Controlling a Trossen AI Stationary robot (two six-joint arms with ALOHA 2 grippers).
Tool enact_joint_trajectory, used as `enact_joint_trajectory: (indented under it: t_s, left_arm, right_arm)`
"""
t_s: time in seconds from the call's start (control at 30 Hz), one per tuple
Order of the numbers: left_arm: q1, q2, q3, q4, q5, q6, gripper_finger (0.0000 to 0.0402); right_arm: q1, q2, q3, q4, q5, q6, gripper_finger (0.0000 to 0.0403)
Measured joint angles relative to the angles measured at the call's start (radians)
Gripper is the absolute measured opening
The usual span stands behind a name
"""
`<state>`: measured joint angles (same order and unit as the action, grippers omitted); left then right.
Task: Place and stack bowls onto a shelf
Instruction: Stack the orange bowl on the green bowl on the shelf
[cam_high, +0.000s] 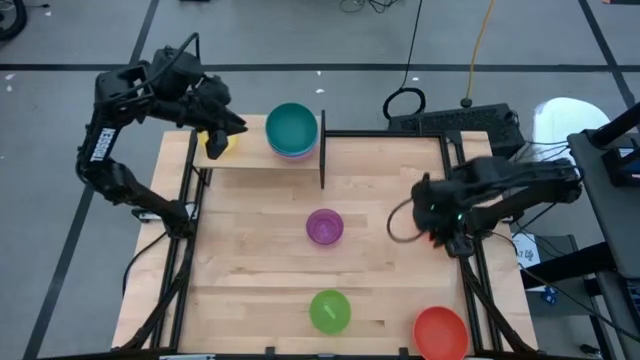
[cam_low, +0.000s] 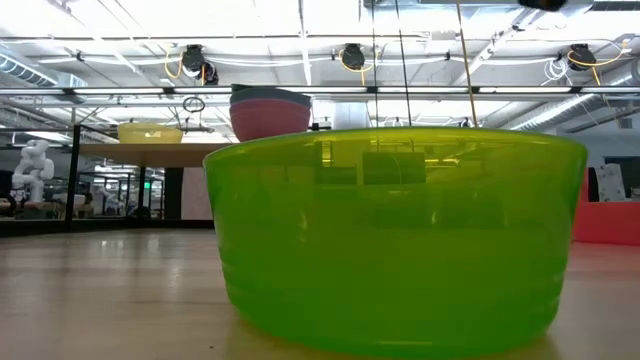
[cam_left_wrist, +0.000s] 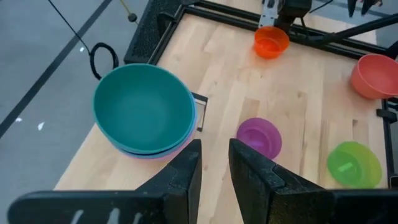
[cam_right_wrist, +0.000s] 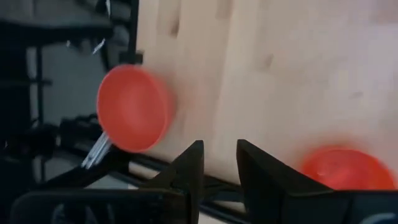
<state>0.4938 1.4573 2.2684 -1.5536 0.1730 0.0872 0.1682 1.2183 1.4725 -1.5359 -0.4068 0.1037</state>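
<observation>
Already the shelf (cam_high: 260, 158), a small raised platform of light wood planks on a thin black frame, carries a stack of round plastic bowls at the upper centre of the high view: a teal bowl (cam_high: 292, 126) nested on top, with pink and blue rims showing beneath it. A small yellow plastic bowl (cam_high: 219, 142) sits on the shelf to their left, partly under the left gripper (cam_high: 213, 146). That gripper hangs over the shelf with its fingers a narrow gap apart and nothing between them.

Lower in the high view, on the light-wood surface (cam_high: 260, 270), a small purple bowl (cam_high: 324, 226) lies at the centre, a small green bowl (cam_high: 330, 310) near the bottom centre, and a larger red bowl (cam_high: 441, 332) at the bottom right corner. A small orange bowl (cam_left_wrist: 270, 42) shows at the top of the left wrist view, just below the right gripper (cam_high: 440, 238), which is at the right edge of the surface. Its fingers stand slightly apart and seem to hold nothing; the orange bowl lies below them.

Risks, as I judge them: the red bowl is near the surface's corner and a nudge could send it off; a smaller bowl dropped off-centre could tilt; the left arm could knock the yellow bowl as it withdraws.

White lettering runs along the left arm, but it cannot be read.
</observation>
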Motion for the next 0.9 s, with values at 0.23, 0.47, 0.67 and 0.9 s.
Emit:
enact_joint_trajectory:
  t_s: [0.23,0.47,0.67,0.9]
  left_arm:
    - [0.000,-0.031,0.000,-0.022,-0.002,0.028,0.0086]
    - [0.000,-0.070,0.000,-0.019,-0.002,0.042,0.0086]
    - [0.000,-0.106,0.000,-0.018,-0.001,0.057,0.0086]
    - [0.000,-0.143,0.000,-0.018,-0.001,0.057,0.0086]
  right_arm:
    - [0.154,0.016,-0.201,0.223,-0.107,0.135,0.0091]
    - [0.313,0.024,-0.352,0.496,-0.122,0.356,0.0091]
    - [0.430,0.024,-0.491,0.686,-0.116,0.525,0.0091]
    - [0.483,0.024,-0.621,0.766,-0.091,0.610,0.0091]
